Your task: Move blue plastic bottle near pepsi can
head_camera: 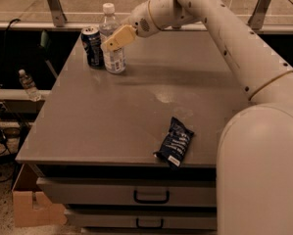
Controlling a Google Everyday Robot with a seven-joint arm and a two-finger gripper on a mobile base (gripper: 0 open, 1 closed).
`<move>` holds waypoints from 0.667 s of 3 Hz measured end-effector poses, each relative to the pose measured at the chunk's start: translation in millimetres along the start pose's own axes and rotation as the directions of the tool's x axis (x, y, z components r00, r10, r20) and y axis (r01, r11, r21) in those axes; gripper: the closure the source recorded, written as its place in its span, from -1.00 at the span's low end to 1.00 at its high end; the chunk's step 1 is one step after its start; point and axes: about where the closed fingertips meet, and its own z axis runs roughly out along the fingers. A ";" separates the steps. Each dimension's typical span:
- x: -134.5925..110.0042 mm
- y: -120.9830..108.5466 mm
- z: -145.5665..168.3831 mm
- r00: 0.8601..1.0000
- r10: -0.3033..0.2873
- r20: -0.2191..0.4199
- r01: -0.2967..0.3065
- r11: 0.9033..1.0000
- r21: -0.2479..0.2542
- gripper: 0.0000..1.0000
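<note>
In the camera view, the blue plastic bottle (115, 61) stood upright near the far left corner of the desk (136, 106), just beside the pepsi can (92, 47), which sat a little closer to the left edge; whether the two touched could not be told. The tool (117, 38) was at the bottle's middle, reaching in from the right, its yellow part lying across the front of the clear wall above the label. Whether it was pinching the bottle or spread apart from it could not be told. A dark blue snack bag (174, 143) lay well apart, near the front edge towards the right corner, and a much smaller clear bottle (28, 84) stood off the desk to the left. The tall bottle looked light and thin-walled, likely to dent under a hard squeeze and to be slippery on its smooth plastic. Being tall and narrow, it would probably tip if pushed high up. The label band at mid-height seemed the best place to take hold, with gentle pressure. The task appeared close to finished.
</note>
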 end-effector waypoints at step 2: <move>3.7 -1.1 -6.2 1.000 0.015 0.004 -0.015 1.000 0.007 -1.00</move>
